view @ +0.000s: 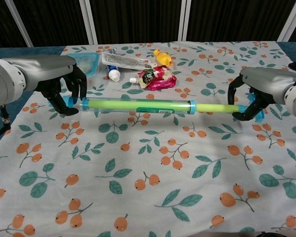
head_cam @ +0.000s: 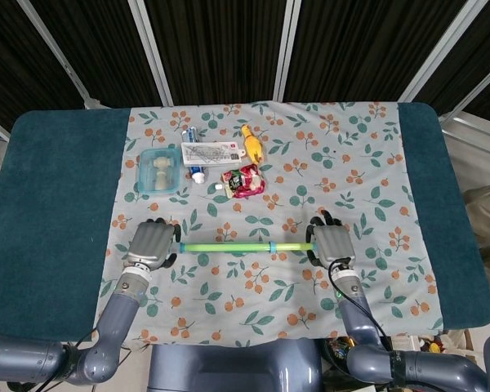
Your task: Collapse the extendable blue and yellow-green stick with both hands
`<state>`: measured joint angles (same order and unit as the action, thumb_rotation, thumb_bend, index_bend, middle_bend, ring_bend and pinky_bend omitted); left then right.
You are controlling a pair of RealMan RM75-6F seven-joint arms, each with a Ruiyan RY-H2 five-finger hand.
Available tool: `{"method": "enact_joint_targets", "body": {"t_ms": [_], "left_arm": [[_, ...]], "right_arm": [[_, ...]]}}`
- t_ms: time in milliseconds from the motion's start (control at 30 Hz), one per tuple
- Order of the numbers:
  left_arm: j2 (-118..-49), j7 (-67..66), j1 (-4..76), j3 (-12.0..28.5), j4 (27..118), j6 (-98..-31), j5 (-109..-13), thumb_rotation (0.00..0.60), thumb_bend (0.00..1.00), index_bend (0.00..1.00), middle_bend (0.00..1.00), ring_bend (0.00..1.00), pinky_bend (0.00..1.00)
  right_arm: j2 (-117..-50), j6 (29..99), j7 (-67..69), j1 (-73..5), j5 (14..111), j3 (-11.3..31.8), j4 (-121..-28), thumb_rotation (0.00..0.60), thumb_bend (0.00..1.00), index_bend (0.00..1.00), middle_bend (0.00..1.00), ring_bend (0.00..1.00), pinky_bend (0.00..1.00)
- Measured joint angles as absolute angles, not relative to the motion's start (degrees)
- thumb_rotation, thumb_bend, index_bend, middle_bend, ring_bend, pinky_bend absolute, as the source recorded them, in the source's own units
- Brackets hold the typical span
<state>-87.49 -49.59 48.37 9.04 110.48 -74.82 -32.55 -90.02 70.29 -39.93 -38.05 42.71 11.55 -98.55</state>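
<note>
The blue and yellow-green stick [head_cam: 241, 247] [view: 138, 105] is held level above the flowered cloth, between both hands. Its thick clear outer tube, yellow-green inside, runs from the left end to a blue collar [view: 192, 106]. A thin yellow-green rod [view: 214, 107] goes on from there to the right. My left hand [head_cam: 152, 243] [view: 64, 86] grips the blue left end cap with its fingers curled round it. My right hand [head_cam: 332, 242] [view: 259, 91] grips the blue right end.
At the back of the cloth [head_cam: 367, 147] lie a blue lidded box [head_cam: 158, 169] [view: 89, 61], a toothpaste box [head_cam: 210, 152], a toothpaste tube [view: 114, 74], a red snack pouch [head_cam: 242, 181] [view: 156, 78] and a yellow toy [head_cam: 251, 142] [view: 162, 57].
</note>
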Motion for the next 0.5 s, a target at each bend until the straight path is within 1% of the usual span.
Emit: {"method": "enact_joint_targets", "body": {"t_ms": [133, 200, 233, 267, 300, 333, 400, 433, 500], "left_arm": [[-88.41, -49.79, 48.68, 9.13, 109.89, -74.88, -32.05, 0.600, 0.38, 0.55, 0.52, 0.27, 0.33], [-88.64, -49.81, 48.74, 9.13, 109.71, -74.94, -31.92, 0.600, 0.37, 0.50, 0.49, 0.26, 0.33], [-88.70, -49.82, 48.76, 9.10, 109.64, -74.99, -31.91, 0.600, 0.35, 0.48, 0.47, 0.26, 0.32], [-88.71, -49.80, 48.75, 9.08, 109.62, -75.05, -31.97, 0.600, 0.32, 0.43, 0.41, 0.24, 0.30], [-88.70, -49.79, 48.72, 9.03, 109.60, -75.12, -32.09, 0.600, 0.29, 0.38, 0.34, 0.21, 0.27], [-88.63, -49.80, 48.67, 8.91, 109.57, -75.28, -32.37, 0.600, 0.26, 0.35, 0.30, 0.19, 0.25], [-88.32, -49.84, 48.52, 8.60, 109.56, -75.54, -32.90, 0.600, 0.20, 0.27, 0.20, 0.13, 0.19], [-87.97, -49.82, 48.38, 8.41, 109.63, -75.62, -33.09, 0.600, 0.18, 0.25, 0.18, 0.11, 0.17], [-87.27, -49.74, 48.14, 8.16, 109.82, -75.71, -33.34, 0.600, 0.15, 0.20, 0.16, 0.09, 0.15]], "right_arm": [[-90.12, 70.44, -39.95, -38.15, 42.72, 11.53, -98.51, 0.600, 0.41, 0.72, 0.22, 0.07, 0.20], [-90.10, 70.49, -39.95, -38.15, 42.68, 11.49, -98.47, 0.600, 0.40, 0.70, 0.21, 0.07, 0.20], [-90.08, 70.51, -39.99, -38.15, 42.67, 11.44, -98.42, 0.600, 0.37, 0.64, 0.18, 0.07, 0.20], [-90.00, 70.49, -40.07, -38.16, 42.64, 11.36, -98.38, 0.600, 0.35, 0.58, 0.15, 0.06, 0.20], [-89.90, 70.43, -40.17, -38.16, 42.56, 11.28, -98.38, 0.600, 0.32, 0.47, 0.11, 0.05, 0.19], [-89.77, 70.37, -40.36, -38.17, 42.42, 11.19, -98.39, 0.600, 0.29, 0.36, 0.07, 0.03, 0.19], [-89.33, 70.20, -41.09, -38.23, 42.04, 10.89, -98.44, 0.600, 0.25, 0.21, 0.02, 0.01, 0.18], [-89.02, 70.02, -41.34, -38.25, 41.81, 10.75, -98.51, 0.600, 0.22, 0.13, 0.00, 0.00, 0.18], [-88.34, 69.67, -41.73, -38.27, 41.13, 10.50, -98.71, 0.600, 0.20, 0.06, 0.00, 0.00, 0.18]]}}
